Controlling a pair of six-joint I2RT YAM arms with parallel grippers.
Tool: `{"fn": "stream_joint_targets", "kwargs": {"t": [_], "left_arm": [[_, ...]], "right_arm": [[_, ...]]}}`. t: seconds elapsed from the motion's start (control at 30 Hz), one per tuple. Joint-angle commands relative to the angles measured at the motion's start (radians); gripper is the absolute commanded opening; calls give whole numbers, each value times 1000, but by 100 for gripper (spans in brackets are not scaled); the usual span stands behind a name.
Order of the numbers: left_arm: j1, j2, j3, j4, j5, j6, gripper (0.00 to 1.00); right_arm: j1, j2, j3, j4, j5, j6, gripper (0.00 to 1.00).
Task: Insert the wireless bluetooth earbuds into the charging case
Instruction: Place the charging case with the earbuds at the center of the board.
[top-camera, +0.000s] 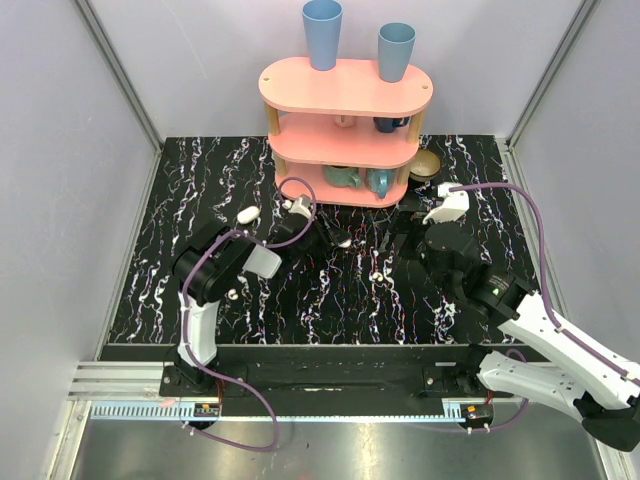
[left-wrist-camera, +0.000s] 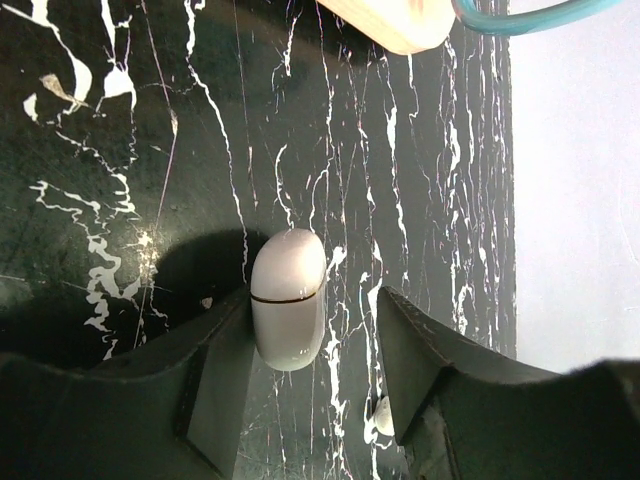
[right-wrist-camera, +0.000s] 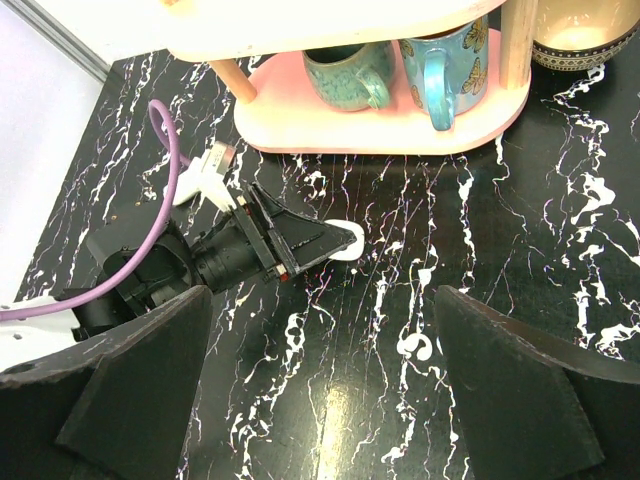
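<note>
- Charging case (top-camera: 344, 240) on the black marbled table (top-camera: 200, 200), about mid-table, just near of the pink shelf (top-camera: 345, 88). From above, only a small white spot at the tip of the left gripper (top-camera: 333, 237). Right gripper (top-camera: 400, 238) a little to the right, apart from it.
- Left wrist: case (left-wrist-camera: 288, 310) shut, dark seam around it, flat on the table between the two fingers. One finger (left-wrist-camera: 215, 380) against or just beside its side, the other (left-wrist-camera: 410, 350) clear of it with a gap. Spread, not pinching. Small white bit (left-wrist-camera: 383, 415) on the table nearby, too small to tell.
- Right wrist: right gripper (right-wrist-camera: 322, 300) spread wide, two small white earbuds on the table between its fingers. Farther out, the left gripper's dark fingers either side of the white case (right-wrist-camera: 348, 243), near of the shelf's bottom tier with two teal mugs (right-wrist-camera: 345, 75).
</note>
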Motion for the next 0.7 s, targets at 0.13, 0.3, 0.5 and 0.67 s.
{"fn": "stream_joint_targets", "kwargs": {"t": [0.13,0.3,0.5,0.67], "left_arm": [[4,-43,33,-121,-49,88,55],[4,-92,33,-198,-87,136,57],[8,-140,34,-271,-121,179,58],[10,-203,14,-337,-193,220,59]], "right_arm": [[-9,-21,11,-7,1,-4,100],[-9,-22,9,-10,4,-4,100],[-9,-18,11,-10,2,0,100],[-9,-18,8,-13,2,2,100]]}}
